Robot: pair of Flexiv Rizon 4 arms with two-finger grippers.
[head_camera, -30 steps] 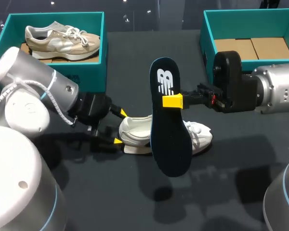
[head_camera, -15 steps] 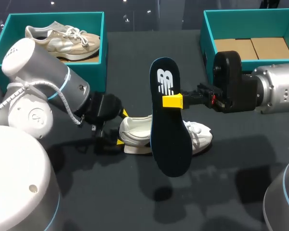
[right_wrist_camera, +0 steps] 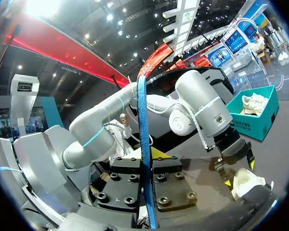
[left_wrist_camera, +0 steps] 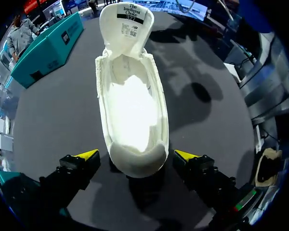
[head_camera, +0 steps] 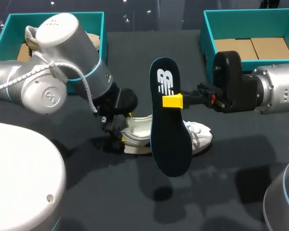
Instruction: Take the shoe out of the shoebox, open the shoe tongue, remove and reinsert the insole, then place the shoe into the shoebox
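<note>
**One insole in the air, one shoe on the table**

Two jobs are split between my arms. My right gripper point(head_camera: 172, 101) is clamped on the dark blue insole point(head_camera: 169, 144), pinching it near the middle of its edge. It holds the insole upright above the table point(head_camera: 241, 183), with the white-marked end uppermost. In the right wrist view the insole point(right_wrist_camera: 144, 159) shows edge-on, as a thin blue strip rising ahead of the fingers.

The white shoe point(head_camera: 200, 134) lies on its sole on the table behind and below the insole, which hides its middle from the head view. Its heel points toward my left arm and its toe toward my right.

My left gripper point(left_wrist_camera: 136, 155) sits at the heel with its fingers apart, one yellow tip on either side. A gap shows on each side, so neither finger touches the shoe. From that wrist view I look straight down into the shoe point(left_wrist_camera: 135, 110). The tongue point(left_wrist_camera: 126, 19) is folded forward toward the toe, so the mouth is wide open.

Of the teal boxes at the far edge, the right-hand box point(head_camera: 250, 13) shows only its cardboard floor. The left-hand box point(head_camera: 9, 29) holds a beige shoe point(head_camera: 31, 34), which my left arm mostly hides.
</note>
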